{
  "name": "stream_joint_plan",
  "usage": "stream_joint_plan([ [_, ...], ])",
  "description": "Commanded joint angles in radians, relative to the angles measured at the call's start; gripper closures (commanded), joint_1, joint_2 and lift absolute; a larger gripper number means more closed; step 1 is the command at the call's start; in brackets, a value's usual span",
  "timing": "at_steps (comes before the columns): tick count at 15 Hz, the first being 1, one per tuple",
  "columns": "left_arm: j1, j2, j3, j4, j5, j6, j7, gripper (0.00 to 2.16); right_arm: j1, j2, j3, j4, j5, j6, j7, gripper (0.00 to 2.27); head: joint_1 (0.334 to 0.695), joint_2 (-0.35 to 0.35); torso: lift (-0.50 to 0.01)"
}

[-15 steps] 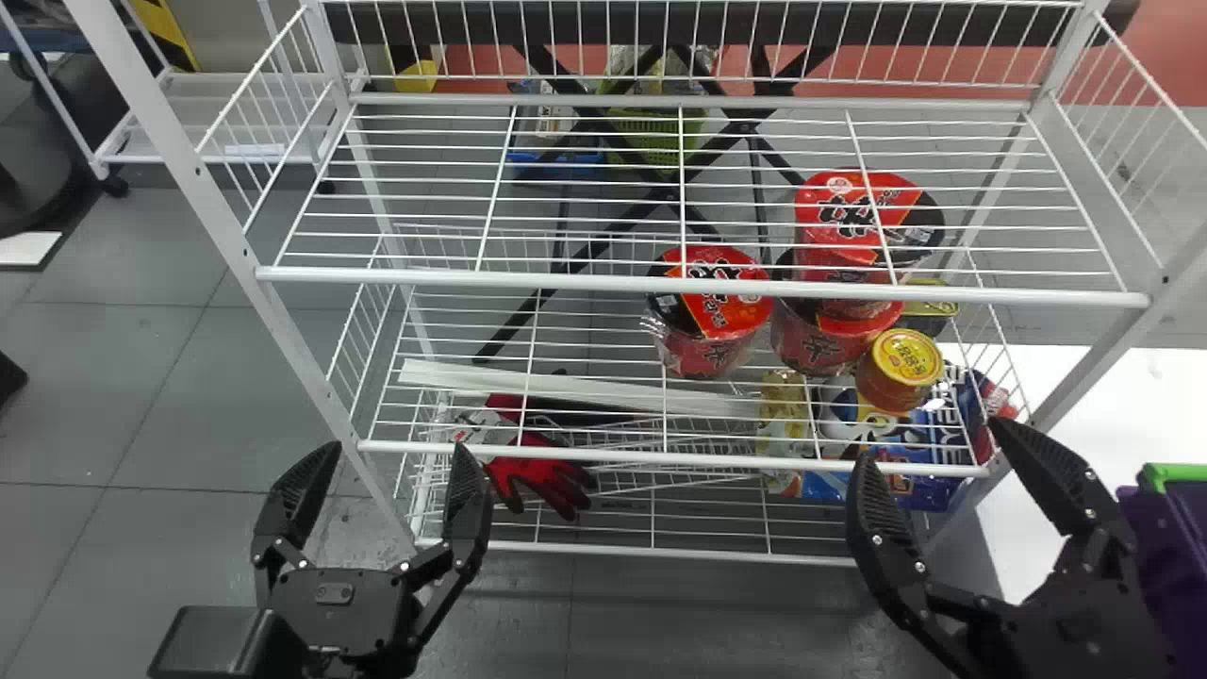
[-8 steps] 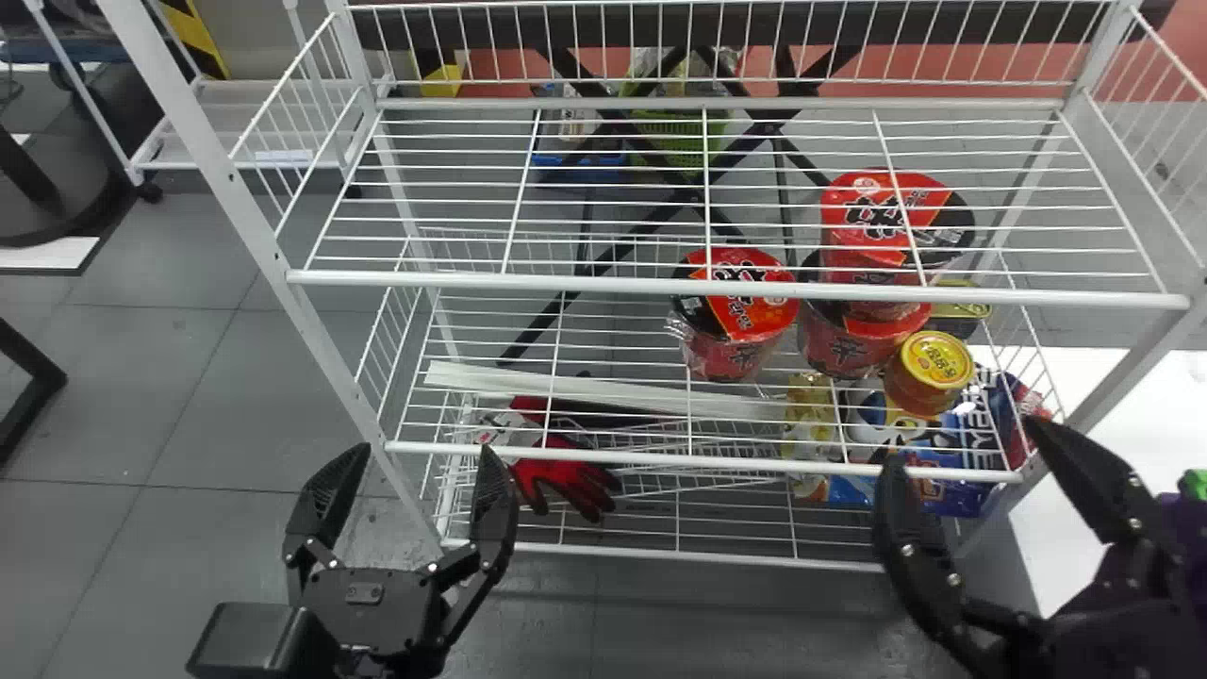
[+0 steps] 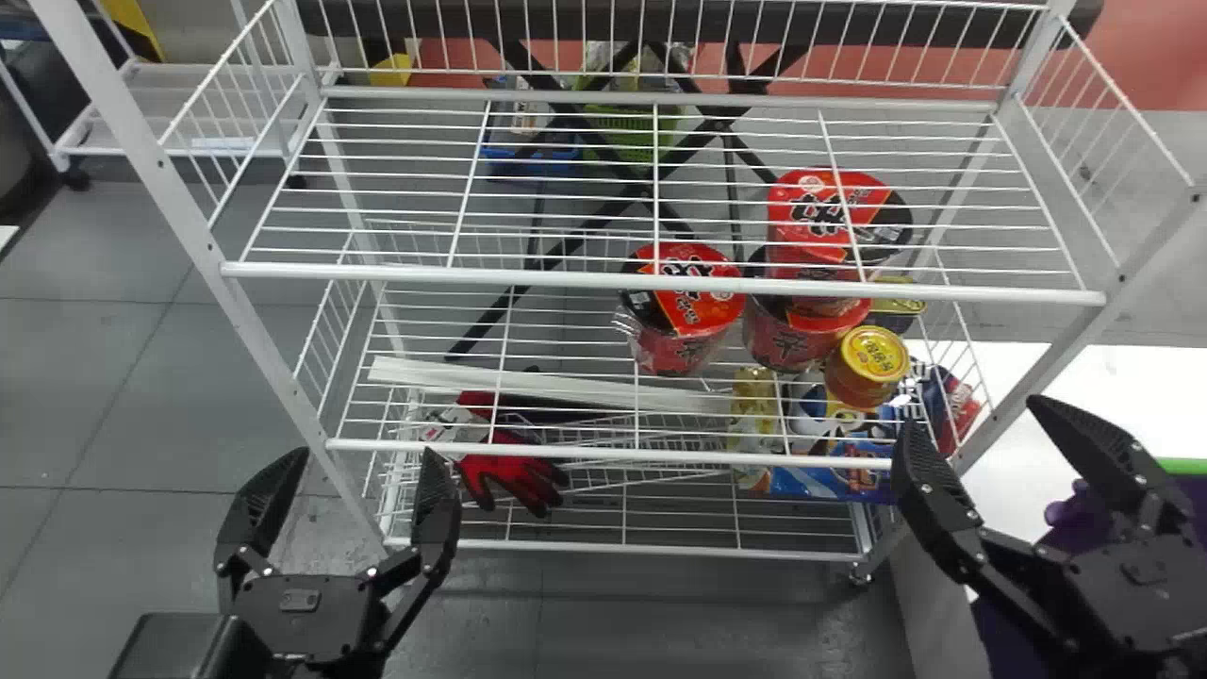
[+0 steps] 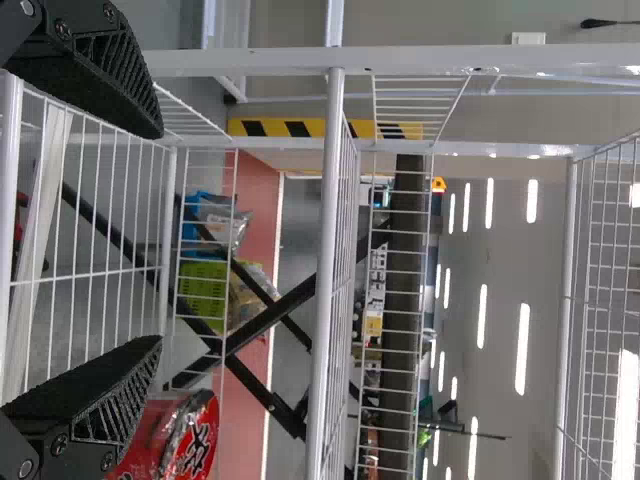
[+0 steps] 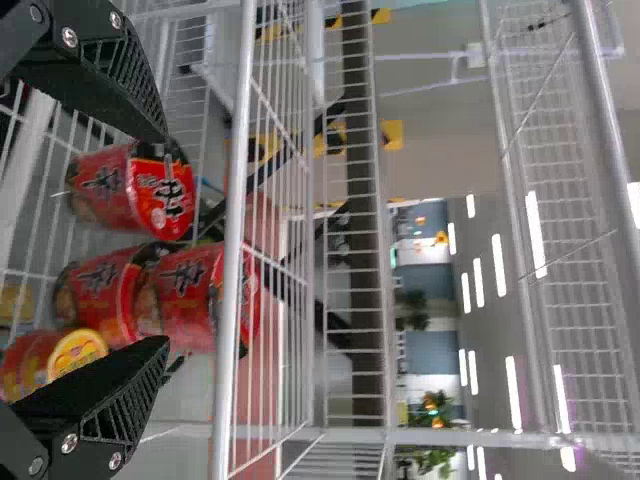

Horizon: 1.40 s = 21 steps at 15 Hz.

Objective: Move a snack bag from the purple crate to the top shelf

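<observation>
Claw fingers are spread on both arms: the right claw (image 3: 973,413) hangs near the rack's right front post (image 3: 1061,349), gripping nothing, and the left claw (image 3: 371,455) waits parked by the left post, equally unladen. With neither carrying a snack bag, the job seems barely begun; picking, lifting and placing all appear left to do. The wanted bag is presumably in the purple crate (image 3: 1183,465) at the robot's right, though its contents cannot be made out. Beside the crate is a white tabletop (image 3: 1047,372). Below the upper wire shelf (image 3: 660,281) sit red noodle cups (image 3: 686,302) and a yellow-lidded jar (image 3: 868,363), with a red glove (image 3: 509,476) lower down. That right post and the shelf's front rail could catch the bag on its way up.
</observation>
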Motion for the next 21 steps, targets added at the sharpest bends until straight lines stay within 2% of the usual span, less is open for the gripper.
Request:
stream_joint_plan([
  [1,-0.006,0.001,0.000,0.004,0.002,-0.001,0.000,0.08,0.023,-0.001,-0.098,-0.057,-0.053,0.188,0.000,0.11,0.695,-0.053,-0.452],
  [5,-0.021,0.003,0.000,0.021,0.015,-0.001,-0.003,0.08,0.040,0.010,-0.274,-0.121,-0.201,0.477,0.020,0.12,0.695,-0.143,-0.452],
  [8,-0.024,0.004,0.002,0.024,0.022,0.002,-0.003,0.08,0.027,0.034,-0.444,-0.124,-0.379,0.698,0.106,0.13,0.695,-0.198,-0.452],
  [10,-0.024,0.008,0.004,0.026,0.024,0.005,-0.004,0.08,0.006,0.050,-0.521,-0.130,-0.447,0.823,0.109,0.13,0.695,-0.224,-0.452],
  [11,-0.024,0.008,0.004,0.026,0.024,0.008,-0.004,0.08,-0.028,0.071,-0.582,-0.132,-0.490,0.955,0.115,0.13,0.695,-0.238,-0.452],
  [12,-0.024,0.008,0.004,0.024,0.024,0.008,-0.004,0.08,-0.065,0.094,-0.661,-0.130,-0.557,1.115,0.158,0.13,0.695,-0.252,-0.452],
  [13,-0.023,0.008,0.004,0.024,0.024,0.008,-0.004,0.08,-0.131,0.131,-0.770,-0.127,-0.632,1.363,0.201,0.13,0.695,-0.275,-0.452],
  [14,-0.021,0.008,0.004,0.024,0.024,0.008,-0.004,0.08,-0.229,0.185,-0.900,-0.121,-0.675,1.522,0.276,0.14,0.695,-0.285,-0.452],
  [15,-0.021,0.006,0.002,0.023,0.022,0.011,-0.004,0.08,-0.315,0.215,-1.018,-0.106,-0.718,1.522,0.322,0.14,0.695,-0.292,-0.452],
  [16,-0.020,0.004,-0.001,0.023,0.021,0.014,-0.006,0.08,-0.431,0.229,-1.158,-0.081,-0.746,1.522,0.385,0.14,0.695,-0.300,-0.452],
  [17,-0.021,0.004,-0.004,0.021,0.021,0.017,-0.011,0.08,-0.500,0.220,-1.282,-0.055,-0.790,1.522,0.424,0.14,0.695,-0.341,-0.452],
  [18,-0.024,0.004,-0.006,0.020,0.019,0.023,-0.012,0.08,-0.500,0.202,-1.356,-0.031,-0.841,1.522,0.422,0.14,0.695,-0.350,-0.452],
  [20,-0.032,0.004,-0.016,0.021,0.019,0.036,-0.020,0.08,-0.499,0.122,-1.445,0.051,-0.846,1.522,0.422,0.14,0.695,-0.350,-0.452],
  [21,-0.035,0.004,-0.018,0.023,0.019,0.039,-0.021,0.08,-0.480,0.088,-1.448,0.097,-0.827,1.522,0.422,0.14,0.695,-0.350,-0.452],
])
